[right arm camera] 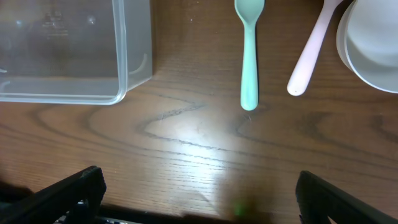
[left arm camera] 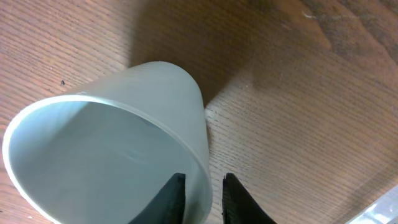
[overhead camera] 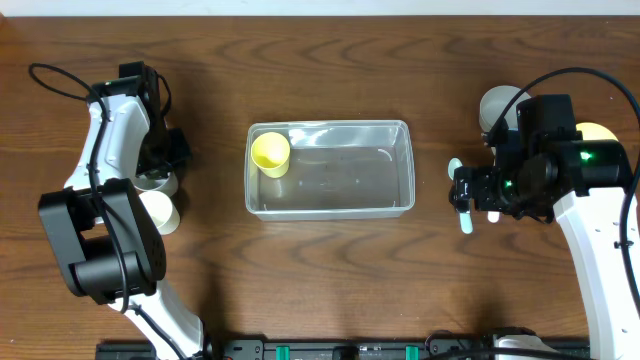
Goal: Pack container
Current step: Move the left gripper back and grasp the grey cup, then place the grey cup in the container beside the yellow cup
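The clear plastic container [overhead camera: 385, 135] stands at the table's centre with a yellow cup [overhead camera: 270, 153] in its left end. Its corner shows in the right wrist view [right arm camera: 134, 68]. My left gripper [overhead camera: 163, 168] is left of the container. In the left wrist view the gripper [left arm camera: 204, 190] is closing on the rim of a pale grey-white cup [left arm camera: 124, 124], one finger inside and one outside. This cup [overhead camera: 156, 184] shows beneath the gripper in the overhead view. My right gripper [overhead camera: 463, 190] is open and empty right of the container, its fingers [right arm camera: 199, 186] wide apart above bare wood.
A second white cup [overhead camera: 162, 212] lies below the first one. A teal spoon [right arm camera: 249, 56] and a pink spoon [right arm camera: 308, 56] lie ahead of my right gripper, next to a white bowl [right arm camera: 373, 50]. A grey bowl [overhead camera: 498, 105] and a yellow bowl [overhead camera: 598, 131] sit far right.
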Controlling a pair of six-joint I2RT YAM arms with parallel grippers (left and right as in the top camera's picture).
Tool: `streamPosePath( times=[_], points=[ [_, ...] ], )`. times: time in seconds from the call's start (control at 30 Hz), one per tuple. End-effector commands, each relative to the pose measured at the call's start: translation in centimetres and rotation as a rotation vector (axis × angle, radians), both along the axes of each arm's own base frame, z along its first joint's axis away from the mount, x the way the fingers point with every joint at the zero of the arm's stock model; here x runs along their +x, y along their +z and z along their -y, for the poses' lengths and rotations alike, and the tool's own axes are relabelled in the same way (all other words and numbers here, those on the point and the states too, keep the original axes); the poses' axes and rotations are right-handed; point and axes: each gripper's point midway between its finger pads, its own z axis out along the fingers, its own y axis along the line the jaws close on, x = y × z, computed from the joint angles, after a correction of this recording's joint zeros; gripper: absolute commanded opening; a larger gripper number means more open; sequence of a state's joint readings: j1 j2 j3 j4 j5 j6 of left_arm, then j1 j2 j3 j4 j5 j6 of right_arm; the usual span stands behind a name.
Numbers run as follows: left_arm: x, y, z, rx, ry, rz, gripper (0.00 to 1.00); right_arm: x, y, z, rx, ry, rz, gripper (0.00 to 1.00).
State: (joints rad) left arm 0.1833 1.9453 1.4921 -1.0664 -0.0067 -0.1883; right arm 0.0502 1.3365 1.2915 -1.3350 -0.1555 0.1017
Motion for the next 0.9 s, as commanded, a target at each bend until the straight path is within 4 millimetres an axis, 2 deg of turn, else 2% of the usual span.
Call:
streamPosePath(
  times=[0.0,0.23,0.27,0.47,0.87],
  points=[
    [-0.31,-0.49,-0.25,0.001,0.015,-0.02,0.21,0.35,0.39,0.26,-0.012,0.007,0.016,0.99],
    [-0.32,-0.49,-0.26,0.002,0.014,-0.02,0.19,0.35,0.39,0.27,-0.012,0.007,0.016,0.99],
    [-0.32,-0.49,-0.26,0.002,0.014,-0.02,0.14,0.35,0.39,0.27,-0.012,0.007,0.016,0.99],
    [-0.27,-0.49,-0.27,0.002,0.014,-0.018,0.08,0.34,0.39,0.27,-0.012,0.007,0.016,0.99],
    [0.22,-0.51,-0.35,0.004,-0.013,0.0,0.06,0.34,0.39,0.27,-0.012,0.007,0.016,0.99]
  ],
)
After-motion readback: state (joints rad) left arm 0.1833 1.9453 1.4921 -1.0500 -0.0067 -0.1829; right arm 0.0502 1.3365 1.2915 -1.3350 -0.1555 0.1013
